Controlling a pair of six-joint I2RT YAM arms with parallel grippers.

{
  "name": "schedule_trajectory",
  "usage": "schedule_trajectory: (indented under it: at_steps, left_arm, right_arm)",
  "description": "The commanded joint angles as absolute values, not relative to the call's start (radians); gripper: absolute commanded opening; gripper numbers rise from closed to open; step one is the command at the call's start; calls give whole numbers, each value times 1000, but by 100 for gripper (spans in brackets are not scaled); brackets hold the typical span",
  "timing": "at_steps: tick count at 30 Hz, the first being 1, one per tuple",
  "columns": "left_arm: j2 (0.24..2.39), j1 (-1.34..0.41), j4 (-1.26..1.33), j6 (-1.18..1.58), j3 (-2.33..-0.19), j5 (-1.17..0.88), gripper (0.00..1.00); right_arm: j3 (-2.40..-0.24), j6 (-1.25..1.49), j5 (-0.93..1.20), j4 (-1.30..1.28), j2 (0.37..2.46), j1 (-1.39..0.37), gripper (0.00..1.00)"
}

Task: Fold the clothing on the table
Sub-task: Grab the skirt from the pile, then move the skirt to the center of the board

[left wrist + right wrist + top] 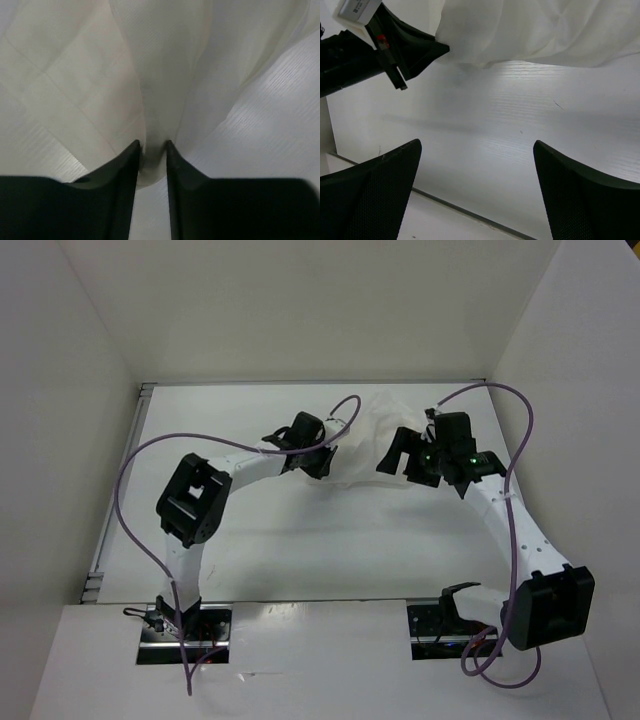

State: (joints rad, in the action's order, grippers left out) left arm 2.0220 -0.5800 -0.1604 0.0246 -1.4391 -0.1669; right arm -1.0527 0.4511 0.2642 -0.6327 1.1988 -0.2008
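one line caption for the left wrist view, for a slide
Left gripper pinching a raised fold of the white clothing over the table

- The right end effector [476, 145] hangs over bare bench [520, 110], fingers spread wide with nothing between them.
- White clothing [530, 30] lies bunched beyond it.
- The left end effector [405, 47] meets the clothing's near corner.
- A bench edge runs low in the right wrist view.

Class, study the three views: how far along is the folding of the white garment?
Done: no fold shows yet; the clothing lies bunched and creased on the table. In hand: the left end effector pinches a fabric edge, while the right end effector hangs open and empty nearby. Left: all the folding.
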Motion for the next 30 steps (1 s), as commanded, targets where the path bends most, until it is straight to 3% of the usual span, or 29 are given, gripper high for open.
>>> schedule_trajectory:
  at_steps: [1,2,3,10,13,22,30]
  left_arm:
    - [2068,-574,-162,0,-1514,-273,14]
    - [2077,-574,-193,0,-1529,-273,3]
    - [2077,-584,-222,9,-1575,-282,0]
    - [1809,-689,-376,40,-1782,-437,0]
    - [1728,-689,-425,100,-1879,-363,0]
    - [1667,-500,-278,336,-1752,-222,0]
    - [1710,-322,-186,449,-1578,-389,0]
  right_arm:
    - [-1040,468,290,-600,1164,-207,96]
    - [-1031,468,290,-600,1164,-207,96]
    - [-1031,468,290,-591,1154,-207,96]
    - [-1011,497,183,-581,1051,-207,98]
    - [-976,518,163,-542,991,-186,98]
    - [-928,538,175,-497,930,-166,99]
    - [-910,538,179,-528,881,-157,99]
